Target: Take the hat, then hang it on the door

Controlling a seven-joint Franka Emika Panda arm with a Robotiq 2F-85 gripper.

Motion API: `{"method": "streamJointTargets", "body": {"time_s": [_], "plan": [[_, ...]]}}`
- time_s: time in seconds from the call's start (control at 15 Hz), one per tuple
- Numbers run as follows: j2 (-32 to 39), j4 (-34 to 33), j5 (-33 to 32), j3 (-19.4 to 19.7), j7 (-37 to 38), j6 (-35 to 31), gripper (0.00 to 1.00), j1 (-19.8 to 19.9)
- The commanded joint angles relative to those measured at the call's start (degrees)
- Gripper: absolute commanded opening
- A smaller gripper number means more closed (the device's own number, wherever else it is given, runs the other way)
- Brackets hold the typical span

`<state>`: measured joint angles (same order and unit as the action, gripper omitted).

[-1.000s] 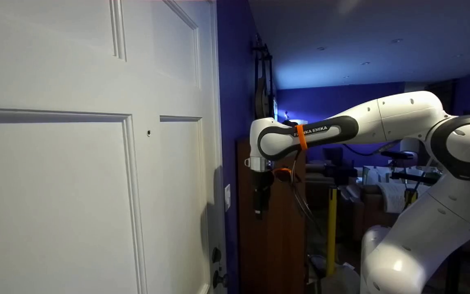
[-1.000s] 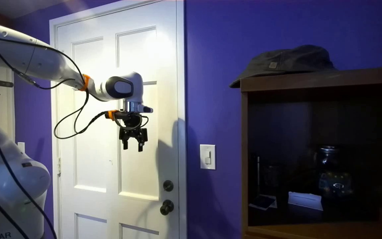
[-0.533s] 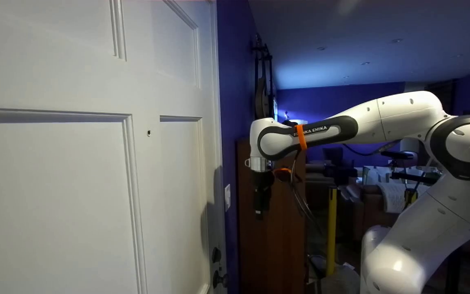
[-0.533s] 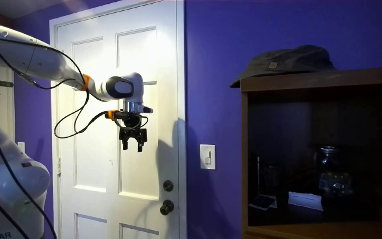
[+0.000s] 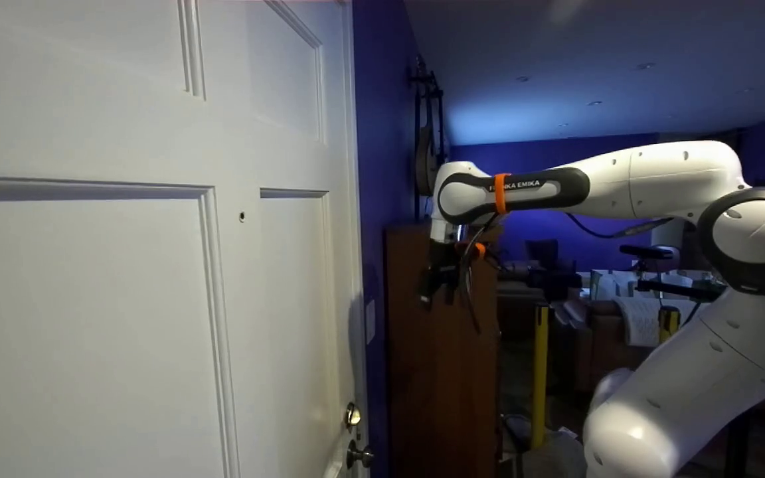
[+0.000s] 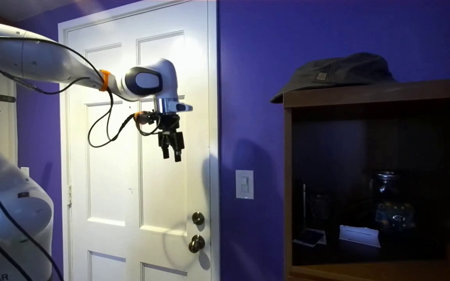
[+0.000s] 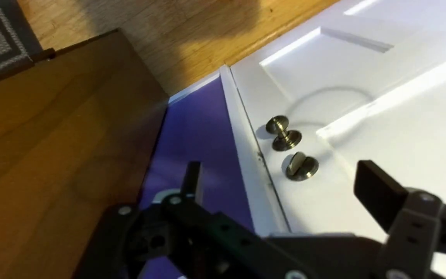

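Hat (image 6: 338, 72), just one, sits on one cabinet (image 6: 381, 93); one pincer (image 6: 172, 157) hangs, two fingers (image 7: 377, 192) parted.

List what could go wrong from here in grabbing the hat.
The open pincer sits below the top of the cabinet; swinging straight across might hit its side. The hat partly overhangs the edge; a nudge could drop it. The wrist view does not show the hat, so alignment might be off.
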<state>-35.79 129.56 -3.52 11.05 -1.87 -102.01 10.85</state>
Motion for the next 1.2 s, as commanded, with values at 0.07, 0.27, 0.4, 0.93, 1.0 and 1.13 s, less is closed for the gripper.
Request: {"method": "streamJointTargets", "body": {"time_s": [0.07,0.27,0.4,0.93,1.0,1.13], "plan": [[-1.4,-5.2,-1.9,1.3,5.1,-2.2,1.00,5.1],[-1.1,-5.6,-1.2,1.9,4.2,-2.4,1.00,5.5],[-1.2,-6.5,-1.3,2.3,4.9,-2.6,1.00,6.4],[-1.4,-9.1,-5.0,3.6,6.4,-8.0,1.00,9.5],[-0.9,-10.1,-6.0,4.4,5.0,-9.5,1.00,9.9],[0.7,-12.4,-8.9,6.1,3.4,-13.9,1.00,10.9]]}}
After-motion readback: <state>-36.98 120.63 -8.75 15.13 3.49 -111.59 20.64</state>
